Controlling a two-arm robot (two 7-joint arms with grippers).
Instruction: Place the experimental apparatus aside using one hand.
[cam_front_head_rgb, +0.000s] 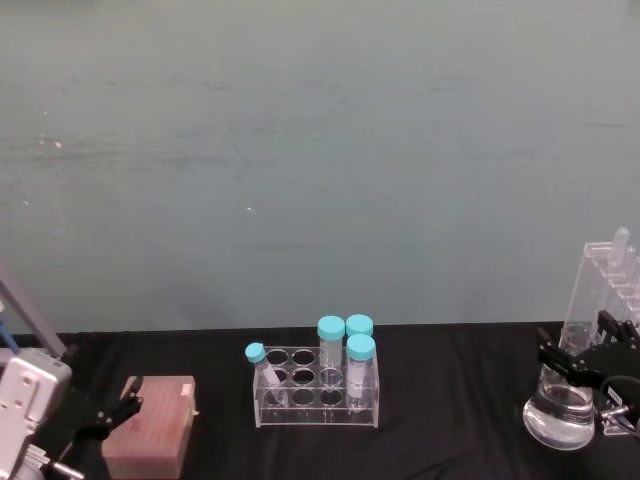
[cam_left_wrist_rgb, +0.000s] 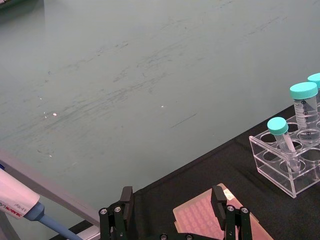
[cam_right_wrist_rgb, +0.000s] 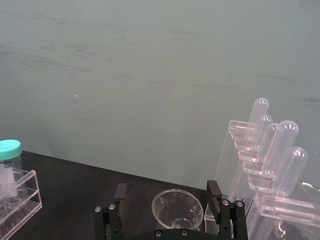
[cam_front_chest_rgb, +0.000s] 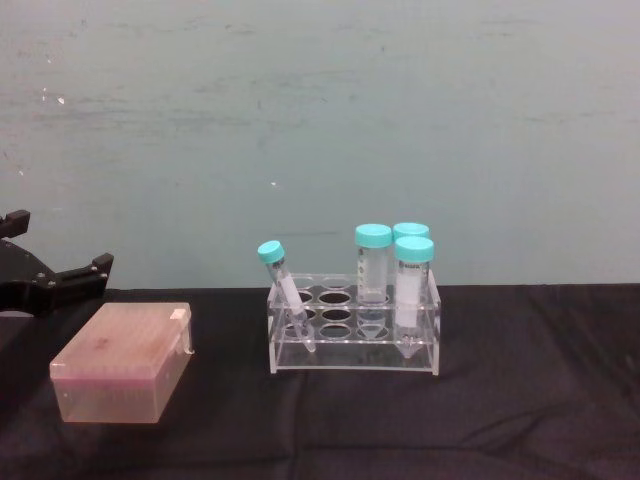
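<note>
At the table's right edge stands a tall clear rack of upside-down test tubes, large in the right wrist view as the rack (cam_right_wrist_rgb: 265, 150). Just in front of it sits a clear glass flask (cam_front_head_rgb: 560, 415) with a wide base. My right gripper (cam_front_head_rgb: 578, 340) hovers over it, open. In the right wrist view the right gripper (cam_right_wrist_rgb: 167, 192) has one finger on each side of the vessel's open mouth (cam_right_wrist_rgb: 176, 209), with gaps on both sides. My left gripper (cam_front_head_rgb: 112, 410) is open at the lower left, the same left gripper (cam_left_wrist_rgb: 172, 200) just above a pink tip box (cam_left_wrist_rgb: 205, 222).
A clear tube rack (cam_front_head_rgb: 318, 385) with several teal-capped tubes stands mid-table on the black cloth. The pink tip box (cam_front_head_rgb: 150, 428) lies at the left. A white and blue pipettor (cam_left_wrist_rgb: 20, 210) on a stand is at the far left. A pale green wall rises behind.
</note>
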